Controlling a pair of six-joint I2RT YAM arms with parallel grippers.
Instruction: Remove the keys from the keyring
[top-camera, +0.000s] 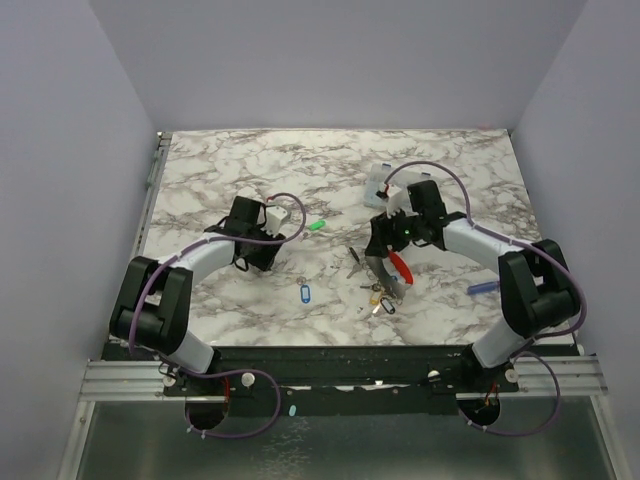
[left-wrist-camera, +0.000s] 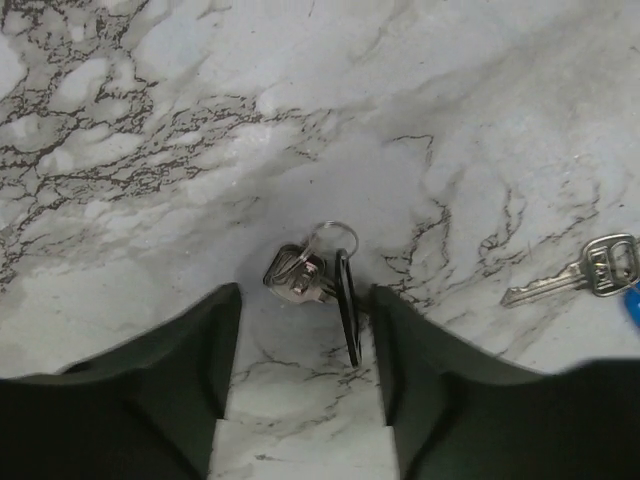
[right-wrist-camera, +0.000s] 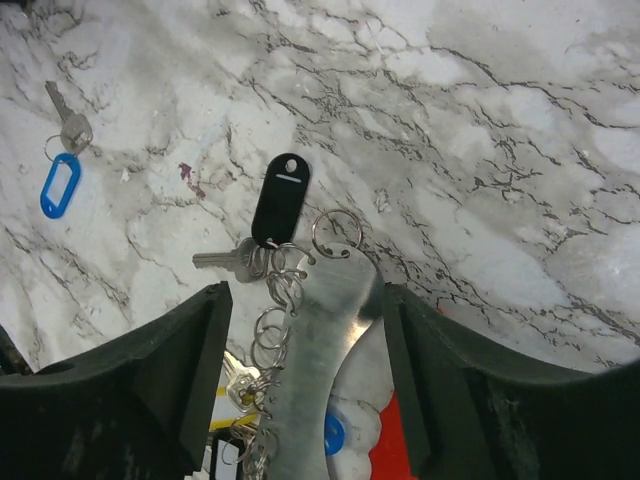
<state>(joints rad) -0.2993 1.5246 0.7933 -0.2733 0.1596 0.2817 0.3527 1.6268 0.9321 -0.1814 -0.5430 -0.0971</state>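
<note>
Right of the bench's (top-camera: 250, 160) centre, under my right tool (right-wrist-camera: 307, 295), lies the keyring (right-wrist-camera: 336, 236). It sits just ahead of my fingertips, at the end of a flat metal strip (right-wrist-camera: 320, 340) that runs lengthwise through the gap between them. A black-tagged key (right-wrist-camera: 280, 200) lies beside it, tag pointing away from me, with more rings (right-wrist-camera: 268, 345) strung along the strip. That arm is clearly the nearer one. Its tool is released, jaws apart; the strip sits close to one finger, unclamped as far as I can judge. My left tool (left-wrist-camera: 305, 298) is released too, straddling a separate key-and-ring bundle (left-wrist-camera: 312, 268) and gripping nothing.
</note>
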